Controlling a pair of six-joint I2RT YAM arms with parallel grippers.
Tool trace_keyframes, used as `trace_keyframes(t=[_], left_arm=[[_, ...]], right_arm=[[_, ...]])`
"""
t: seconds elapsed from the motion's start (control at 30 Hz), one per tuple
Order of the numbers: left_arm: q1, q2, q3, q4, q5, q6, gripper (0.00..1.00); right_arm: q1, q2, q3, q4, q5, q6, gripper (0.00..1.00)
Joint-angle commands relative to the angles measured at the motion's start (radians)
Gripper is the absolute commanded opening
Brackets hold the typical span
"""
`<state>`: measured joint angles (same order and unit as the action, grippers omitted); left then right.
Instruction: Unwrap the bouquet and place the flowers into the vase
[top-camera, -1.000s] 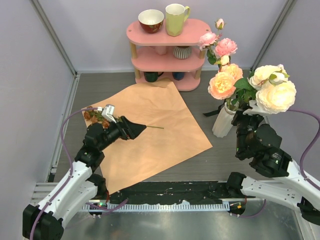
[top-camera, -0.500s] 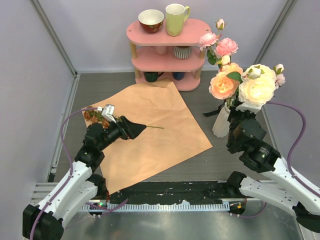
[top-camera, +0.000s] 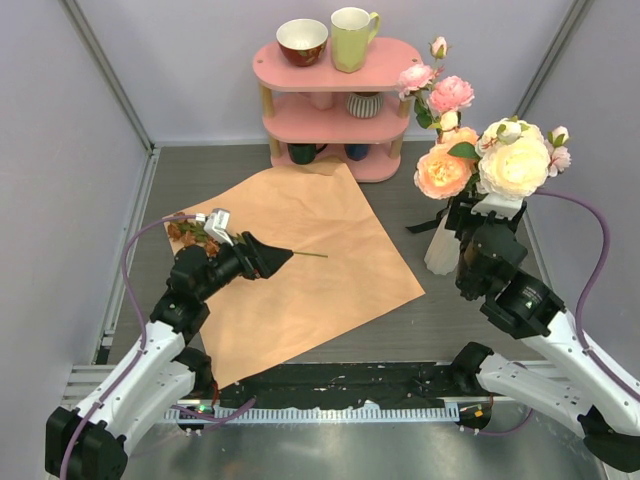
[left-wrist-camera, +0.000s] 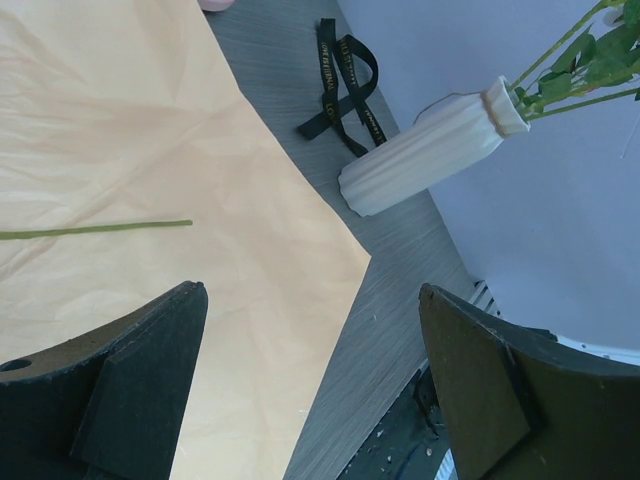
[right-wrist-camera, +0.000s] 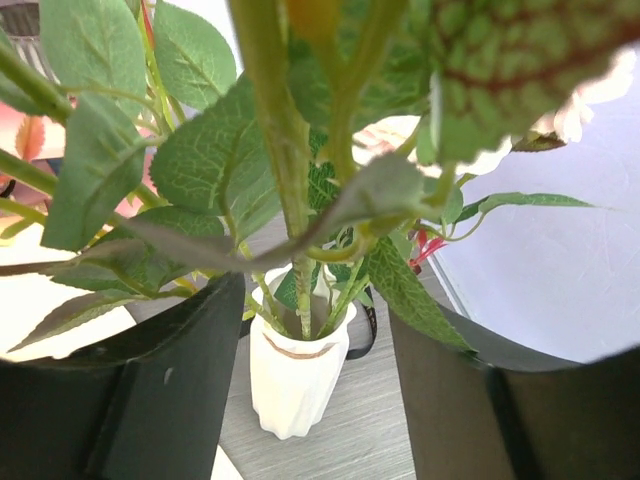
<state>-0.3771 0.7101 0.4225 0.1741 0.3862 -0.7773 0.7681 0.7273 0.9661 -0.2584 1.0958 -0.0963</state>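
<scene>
Your right gripper (right-wrist-camera: 315, 300) is mostly buried under the blooms in the top view, and leaves crowd its own camera. Its fingers stand apart, open, with the stems of the flowers (top-camera: 500, 165) running between them and down into the vase (right-wrist-camera: 295, 385) on the right, partly hidden behind the right arm from above. Your left gripper (left-wrist-camera: 312, 295) is spread wide, holding nothing, over the paper (top-camera: 300, 260). One stem (left-wrist-camera: 100, 229) lies there, its left end cut off.
</scene>
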Motion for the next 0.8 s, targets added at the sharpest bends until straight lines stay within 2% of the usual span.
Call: trace_keyframes(t=[0.0, 0.33, 0.53, 0.77], left_arm=[[0.004, 0.006, 0.038, 0.031, 0.014, 0.016, 0.9], [0.004, 0.031, 0.036, 0.039, 0.014, 0.013, 0.91], [0.004, 0.029, 0.035, 0.041, 0.014, 0.006, 0.91], [0.004, 0.026, 0.036, 0.035, 0.016, -0.004, 0.91]], right_arm=[[-0.006, -0.012, 0.071, -0.065, -0.022, 0.067, 0.68], [-0.006, -0.049, 0.091, -0.272, -0.137, 0.207, 0.84], [-0.006, -0.032, 0.056, -0.352, -0.136, 0.312, 0.92], [-0.007, -0.012, 0.007, -0.395, -0.183, 0.504, 0.94]])
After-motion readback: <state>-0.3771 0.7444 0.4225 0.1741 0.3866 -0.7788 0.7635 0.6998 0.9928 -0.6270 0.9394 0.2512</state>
